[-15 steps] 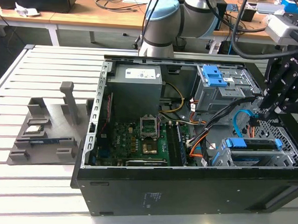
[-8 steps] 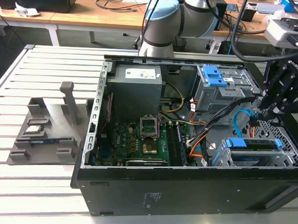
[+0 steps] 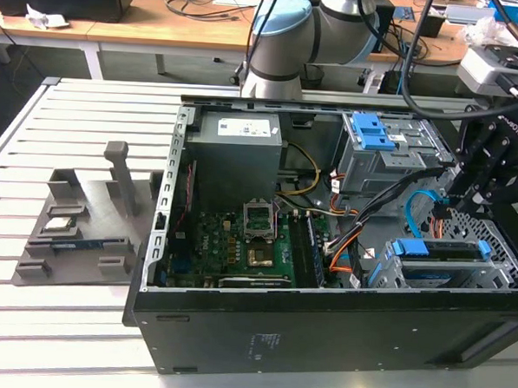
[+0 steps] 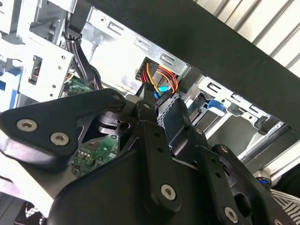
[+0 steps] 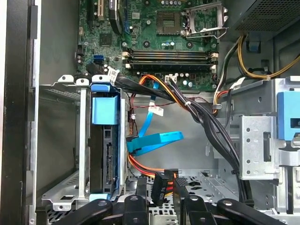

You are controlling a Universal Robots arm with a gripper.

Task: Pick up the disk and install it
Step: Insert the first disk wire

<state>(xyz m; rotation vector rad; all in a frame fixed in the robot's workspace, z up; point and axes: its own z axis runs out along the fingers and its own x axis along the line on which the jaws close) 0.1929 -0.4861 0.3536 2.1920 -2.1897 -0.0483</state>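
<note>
The disk (image 3: 439, 264), silver-grey in a bright blue bracket, sits inside the drive cage at the lower right of the open computer case (image 3: 321, 328). In the first wrist view the disk (image 5: 104, 159) stands edge-on in the cage, its blue bracket tab on top. My gripper (image 3: 456, 204) hangs over the case's right end, just above and behind the cage. In both wrist views the gripper (image 5: 159, 186) (image 4: 158, 101) is part open around a black cable connector (image 5: 158, 188) with red, orange and yellow wires, a short way beside the disk's cage.
A grey power supply (image 3: 235, 145) and the green motherboard (image 3: 256, 242) fill the case's left half. A blue latch (image 3: 373, 130) tops the upper bay. A loose blue flat cable (image 5: 154, 140) and a black cable bundle (image 5: 206, 117) cross the floor. A grey fixture (image 3: 75, 228) lies outside on the left.
</note>
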